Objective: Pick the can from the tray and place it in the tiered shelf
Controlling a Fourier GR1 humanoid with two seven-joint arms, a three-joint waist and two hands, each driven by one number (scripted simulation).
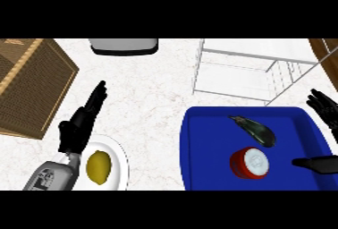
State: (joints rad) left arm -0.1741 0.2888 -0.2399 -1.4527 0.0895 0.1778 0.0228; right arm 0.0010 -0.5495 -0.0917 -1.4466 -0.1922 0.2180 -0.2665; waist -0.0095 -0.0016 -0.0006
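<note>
Tray (198, 147), blue and walled, fills the lower right of the head view on the pale marble counter (158, 103); inside it the can (250, 163), red with a white top, stands upright near the middle, with a dark eggplant (253, 130) lying just beside it toward the far wall, apart from the can as far as can be told; the can therefore sits where the task starts, not yet lifted. The right hand (323, 107) comes in at the right edge, fingers spread apart above the tray's far right corner and its thumb reaching in level with the can; nothing is between them, so the hand is parted and empty, placed, by my judgement, to close in on the can from its right side. The tiered shelf (238, 71), white wire, stands just beyond the tray's far wall, near enough for a short carry. The left hand (84, 117) rests at the left with straight fingers pointing up the counter, holding nothing, its wrist over the rim of a white plate (119, 154) that carries a lemon (98, 167); a wicker basket (30, 85) sits further left, and a grey appliance (124, 45) shows at the far edge.
</note>
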